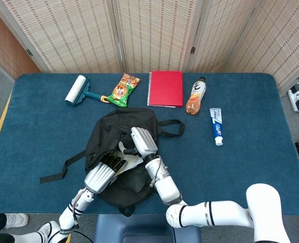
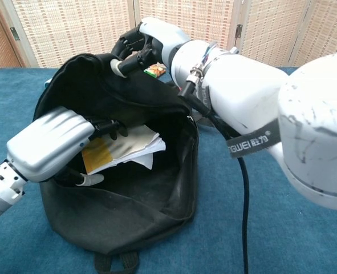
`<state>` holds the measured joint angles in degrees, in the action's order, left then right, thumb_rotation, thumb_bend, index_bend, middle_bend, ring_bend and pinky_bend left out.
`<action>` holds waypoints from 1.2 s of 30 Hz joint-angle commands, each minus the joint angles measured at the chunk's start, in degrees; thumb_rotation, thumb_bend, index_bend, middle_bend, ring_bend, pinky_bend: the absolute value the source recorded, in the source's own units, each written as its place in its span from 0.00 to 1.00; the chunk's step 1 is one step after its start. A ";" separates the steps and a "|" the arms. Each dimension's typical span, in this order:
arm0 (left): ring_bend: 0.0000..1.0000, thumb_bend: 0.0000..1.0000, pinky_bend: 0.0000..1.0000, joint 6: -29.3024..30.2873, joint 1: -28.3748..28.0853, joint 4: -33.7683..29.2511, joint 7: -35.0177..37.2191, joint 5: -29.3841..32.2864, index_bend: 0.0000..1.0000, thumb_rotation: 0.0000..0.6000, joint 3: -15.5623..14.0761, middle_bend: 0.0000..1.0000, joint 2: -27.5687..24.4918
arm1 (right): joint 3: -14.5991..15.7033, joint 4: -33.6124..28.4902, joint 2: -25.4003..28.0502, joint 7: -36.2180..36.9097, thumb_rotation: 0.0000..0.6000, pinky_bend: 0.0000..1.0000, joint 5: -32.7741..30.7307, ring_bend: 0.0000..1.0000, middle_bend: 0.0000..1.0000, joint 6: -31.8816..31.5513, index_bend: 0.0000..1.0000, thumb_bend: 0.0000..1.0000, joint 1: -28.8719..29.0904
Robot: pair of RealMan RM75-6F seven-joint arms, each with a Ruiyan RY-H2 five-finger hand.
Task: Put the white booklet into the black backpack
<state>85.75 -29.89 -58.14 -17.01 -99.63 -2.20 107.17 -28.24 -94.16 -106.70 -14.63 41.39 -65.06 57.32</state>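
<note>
Backpack of soft black fabric lies on the blue cloth-covered table, its mouth held wide toward the robot. Right hand grips the upper rim of the opening, its dark fingers curled tight over the fabric edge and lifting it; in the head view the same hand sits at the middle of the bag. Left hand rests at the near left side of the opening, with its opened fingers just above the white paper booklet with a yellow patch. Thumb shows below the booklet's near edge; the hand is not pinching the booklet. Booklet sits inside the mouth of the backpack, lying partly against the inner left wall, with loose page corners hanging toward the bag's interior. In the head view the left hand overlaps the bag's near left edge and only a pale sliver of the booklet shows beside it.

Along the far edge of the table: a white lint roller with teal handle, a green and orange snack packet, a red spiral notebook, an orange drink bottle, and a blue and white toothpaste tube.
</note>
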 commanded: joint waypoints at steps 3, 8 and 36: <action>0.41 0.00 0.40 1.58 2.53 -8.29 -0.38 -1.13 0.32 1.00 -1.99 0.40 -4.86 | -0.15 0.73 -0.12 -0.13 1.00 0.22 -0.46 0.34 0.38 0.11 0.72 0.68 -0.09; 0.41 0.00 0.40 6.36 4.17 -10.05 5.22 -3.46 0.33 1.00 -2.57 0.40 -7.19 | -0.19 1.23 0.08 0.00 1.00 0.22 -0.72 0.34 0.38 0.61 0.72 0.68 -0.33; 0.43 0.00 0.41 14.48 11.94 -14.95 26.74 6.32 0.37 1.00 5.82 0.44 -20.21 | 8.69 -3.16 7.50 3.77 1.00 0.17 6.30 0.26 0.31 9.31 0.58 0.64 -5.57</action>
<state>100.94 -18.34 -73.22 9.20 -94.04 3.23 87.62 -21.25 -95.63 -100.97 -10.76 46.31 -57.25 52.60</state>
